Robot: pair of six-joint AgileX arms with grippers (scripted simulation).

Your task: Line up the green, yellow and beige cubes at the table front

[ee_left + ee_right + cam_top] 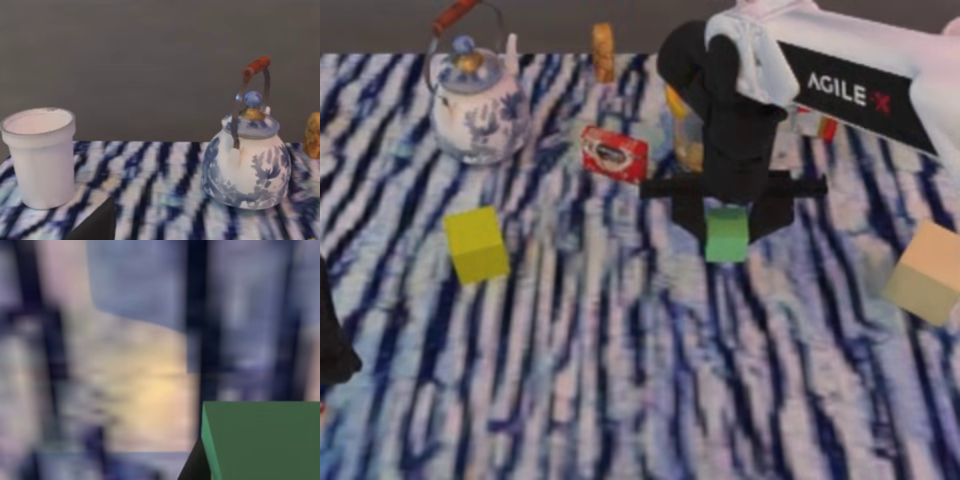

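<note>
The small green cube (727,237) sits mid-table, slightly right of centre, and my right gripper (727,225) is shut on it, a black finger pressed to each side. In the right wrist view the green cube (265,440) fills one corner, with a dark fingertip (194,466) against its edge. The mustard-yellow cube (475,243) rests on the striped table (620,380) at the left. At the far right lies the larger beige cube (926,272). My left gripper (332,345) is parked at the table's left edge, open, one finger (95,225) showing.
A blue-and-white kettle (477,95) stands at the back left, seen too as the kettle (247,165). A red-and-white box (614,153) lies behind the centre, an orange object (604,50) at the back edge. A white cup (41,155) stands near the left gripper.
</note>
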